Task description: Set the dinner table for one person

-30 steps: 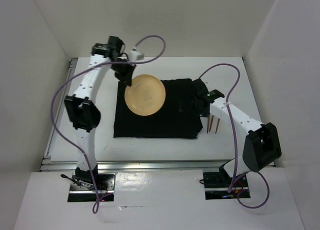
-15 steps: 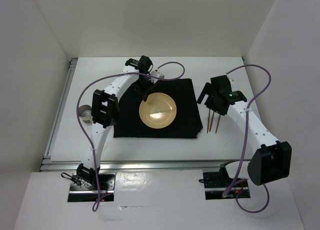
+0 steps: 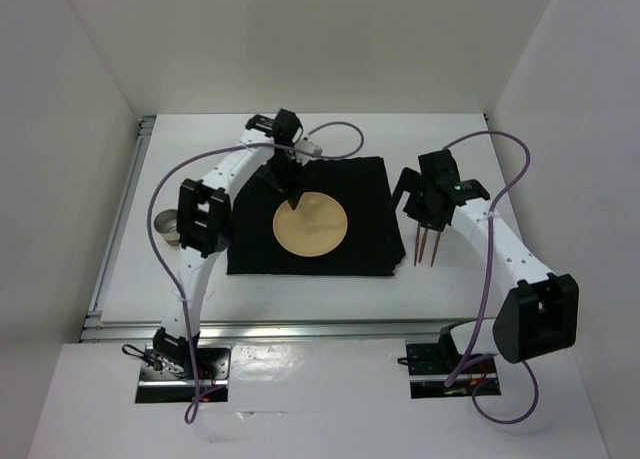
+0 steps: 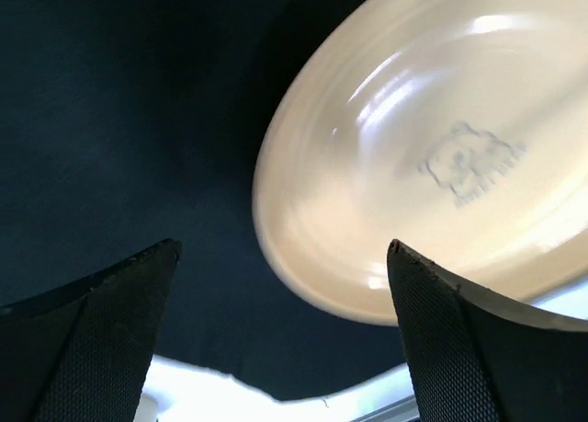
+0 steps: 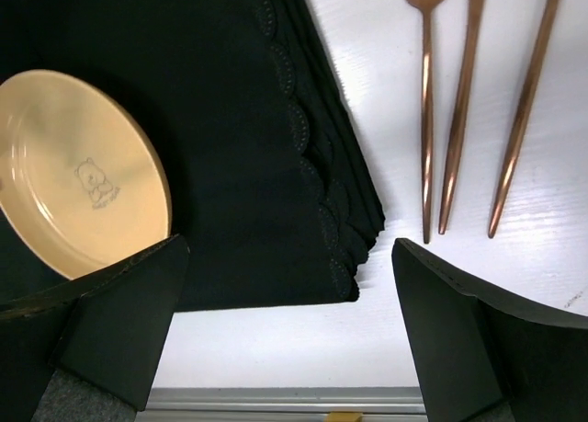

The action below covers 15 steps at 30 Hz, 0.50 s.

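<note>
Round tan glossy plate (image 3: 310, 224) now lies flat near the middle of the black square cloth mat (image 3: 365, 179) on the white, metal-railed dinner table (image 3: 300, 294). A second ago it hung tilted in the left gripper (image 3: 290, 189), whose fingers now stand apart over its far rim, so the plate seems placed. Right gripper (image 3: 428, 211), likewise apart and empty, hovers over three slim copper-coloured utensils (image 5: 469, 109) whose heads are cut off. A small metallic cup (image 3: 168, 224) is half hidden behind the left arm.

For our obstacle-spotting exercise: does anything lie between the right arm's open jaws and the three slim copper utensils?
Nothing visible does; the three slim copper utensils lie uncovered on the flat white tabletop.
</note>
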Each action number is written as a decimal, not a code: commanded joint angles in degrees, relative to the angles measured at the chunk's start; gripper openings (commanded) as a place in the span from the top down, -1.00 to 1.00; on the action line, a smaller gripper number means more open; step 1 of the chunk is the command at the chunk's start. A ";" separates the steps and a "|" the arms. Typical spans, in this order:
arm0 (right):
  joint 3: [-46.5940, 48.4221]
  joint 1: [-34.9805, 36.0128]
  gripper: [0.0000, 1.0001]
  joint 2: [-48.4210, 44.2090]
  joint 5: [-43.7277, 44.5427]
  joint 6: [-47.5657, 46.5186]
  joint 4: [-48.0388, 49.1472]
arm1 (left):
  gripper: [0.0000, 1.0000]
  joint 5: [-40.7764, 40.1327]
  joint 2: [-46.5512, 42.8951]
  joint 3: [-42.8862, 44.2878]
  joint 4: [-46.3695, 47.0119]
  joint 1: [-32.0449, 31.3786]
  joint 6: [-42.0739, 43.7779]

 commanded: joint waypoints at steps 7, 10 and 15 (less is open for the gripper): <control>-0.19 8.47 -1.00 1.83 -5.39 -4.39 5.81 | -0.73 -2.58 -33.30 -12.20 6.43 22.95 -2.87; 3.57 12.62 -1.00 7.10 -5.39 -5.63 6.52 | -0.26 -1.46 -34.99 -20.02 6.44 36.38 -0.85; 9.39 15.70 -1.00 14.85 -5.39 -6.68 5.72 | -0.08 1.79 -34.28 -27.33 6.79 46.00 2.05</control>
